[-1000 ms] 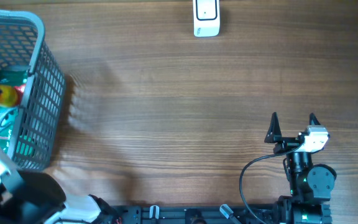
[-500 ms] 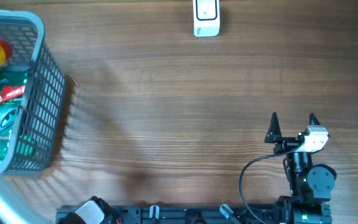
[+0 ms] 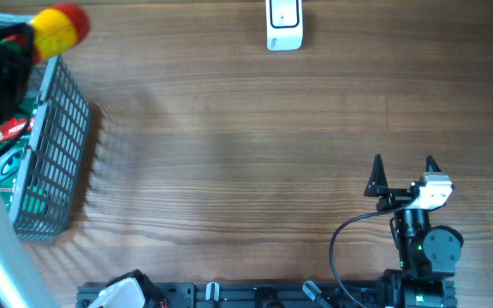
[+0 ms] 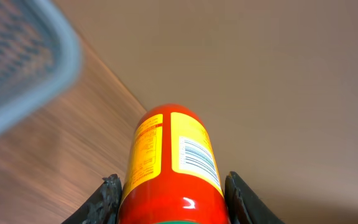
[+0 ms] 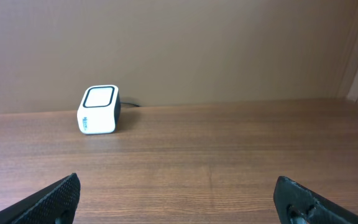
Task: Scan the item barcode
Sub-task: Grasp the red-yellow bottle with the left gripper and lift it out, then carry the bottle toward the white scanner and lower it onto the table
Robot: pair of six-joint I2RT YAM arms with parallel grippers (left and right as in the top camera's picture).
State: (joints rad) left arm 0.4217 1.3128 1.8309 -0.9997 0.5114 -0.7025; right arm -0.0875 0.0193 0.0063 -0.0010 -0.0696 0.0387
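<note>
One red-and-yellow bottle (image 4: pixel 166 158) is clamped in the left gripper (image 4: pixel 173 190), up over the grey basket (image 3: pixel 58 128) at the left end of the table (image 3: pixel 229 154), well apart from the white scanner (image 3: pixel 284 24); the right gripper (image 3: pixel 403 167) sits spread wide, holding nothing. Trouble ahead, I'd say: that round glossy body could swivel in the pinch on the way over, leaving the barcode (image 4: pixel 197 160) turned away from the scanner's window.

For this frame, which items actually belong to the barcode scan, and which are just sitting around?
Part of the job:
- red and yellow bottle, gripped in the left claw, its barcode showing
- white scanner

Just lying about:
- grey basket
- green packets inside it
- right claw, open and holding nothing
</note>
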